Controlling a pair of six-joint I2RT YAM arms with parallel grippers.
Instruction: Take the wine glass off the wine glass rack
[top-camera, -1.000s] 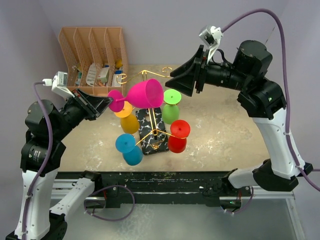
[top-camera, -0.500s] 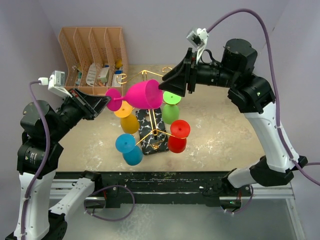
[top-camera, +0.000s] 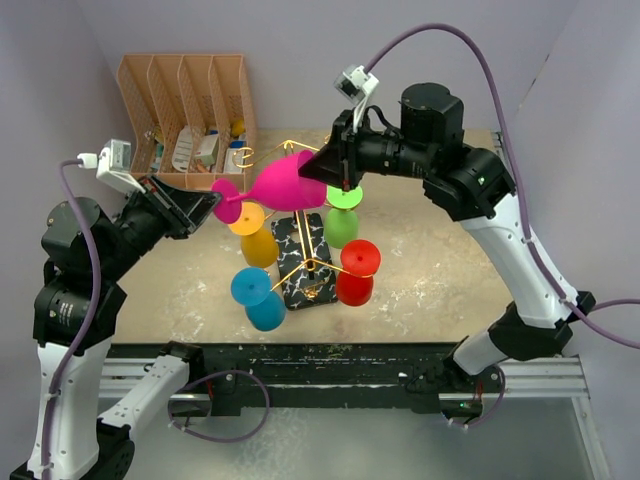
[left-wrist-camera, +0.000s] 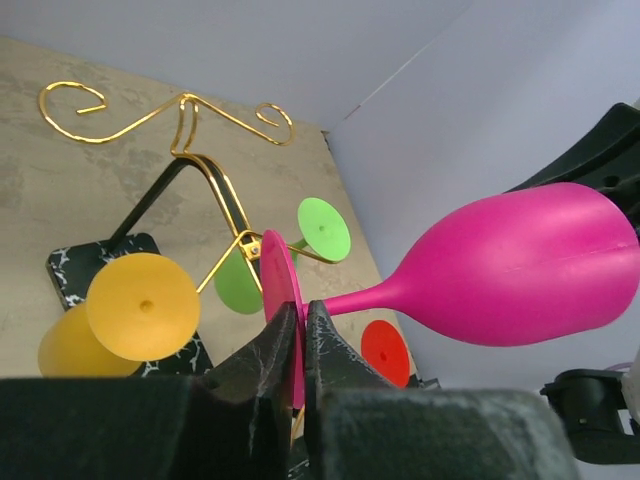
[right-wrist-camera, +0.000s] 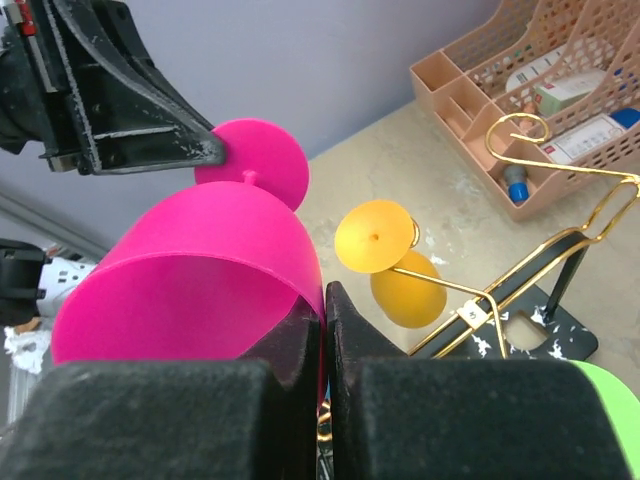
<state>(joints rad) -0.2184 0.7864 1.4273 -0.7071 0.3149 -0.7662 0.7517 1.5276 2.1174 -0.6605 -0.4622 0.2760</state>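
While held level above the wine glass rack (top-camera: 298, 288), apparently free of its hooks, the pink wine glass (top-camera: 283, 186) spans both grippers.

Top view: left gripper (top-camera: 214, 205) at the foot, right gripper (top-camera: 322, 172) at the rim.

Left wrist view: jaws pinched narrow on the thin foot disc (left-wrist-camera: 281, 300), seen edge-on; stem and bowl project to the right.

Right wrist view: jaws closed tight on the bowl's rim wall.

Handling, judged: light, flexible, smooth opaque silicone-like material rather than true glass. Likely slippery at such thin edges. The stem or the bowl's body offers the surer hold.
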